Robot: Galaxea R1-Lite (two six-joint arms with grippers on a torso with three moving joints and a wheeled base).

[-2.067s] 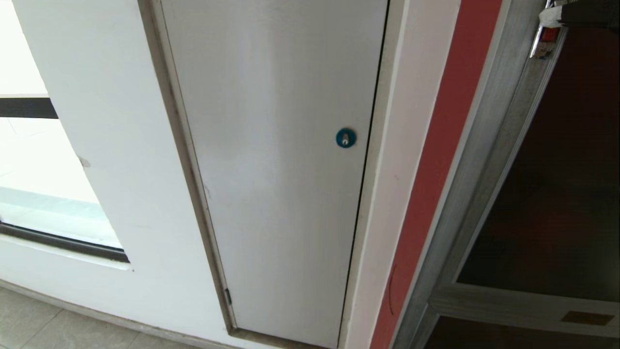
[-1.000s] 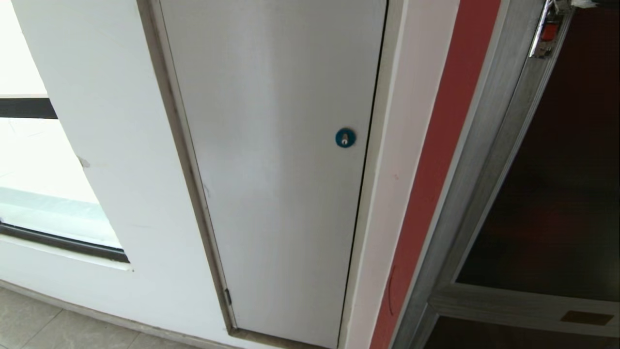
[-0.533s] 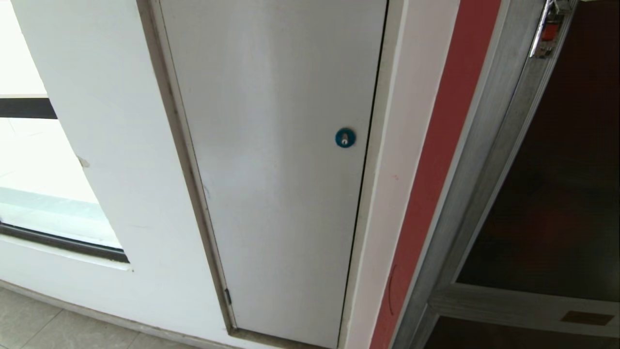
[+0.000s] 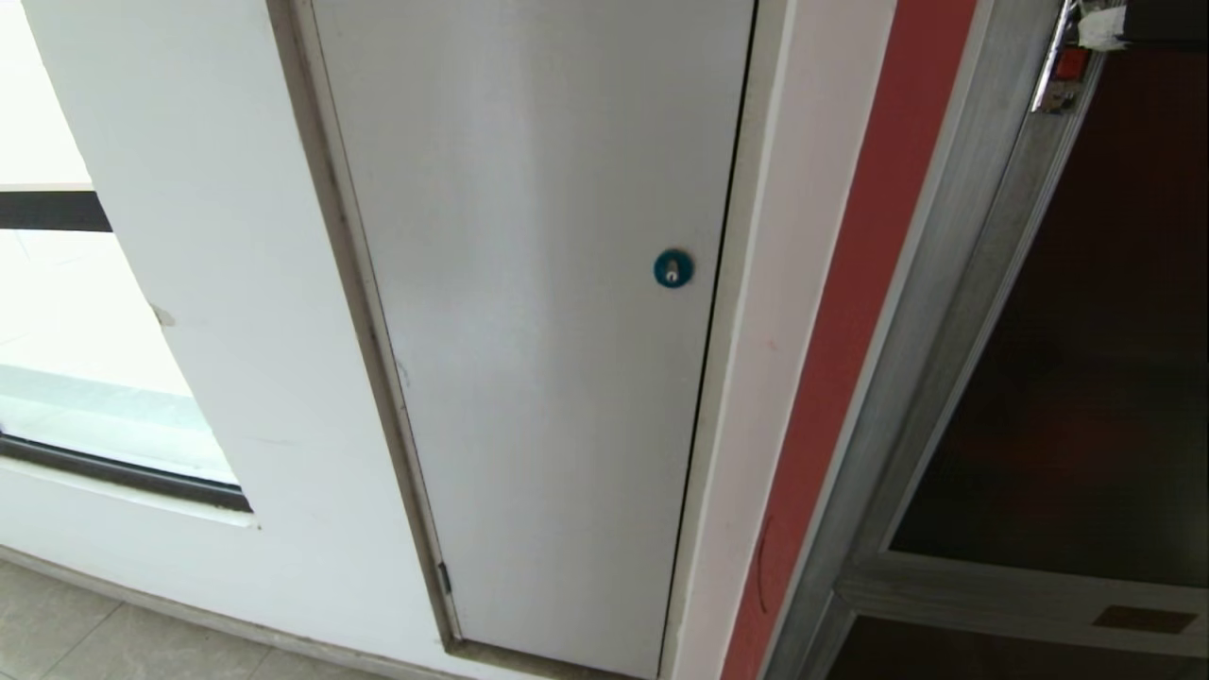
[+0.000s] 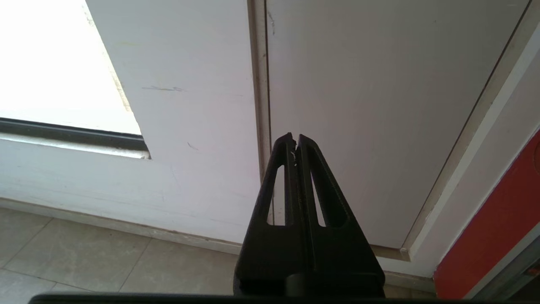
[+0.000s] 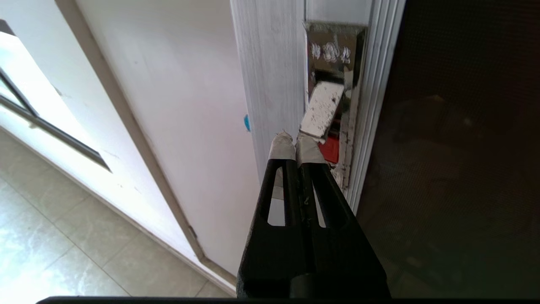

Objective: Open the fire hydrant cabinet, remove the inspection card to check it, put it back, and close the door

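1. The fire hydrant cabinet (image 4: pixel 954 312) fills the right side of the head frame: a brushed silver frame beside a red wall strip (image 4: pixel 850 312).
2. Its door (image 4: pixel 1105 312) is a dark reddish-brown glass panel in a silver frame, shut against the frame.
3. A shiny metal latch (image 6: pixel 327 109) with a red part sits on the door's edge, at the upper right of the head frame.
4. The right gripper (image 6: pixel 294 145), its white-taped fingertips pressed together and holding nothing, is at the latch's lower end.
5. The left gripper (image 5: pixel 294 141) is closed and empty, low before the grey-white door (image 4: pixel 538 312) with its blue lock (image 4: pixel 673 269).
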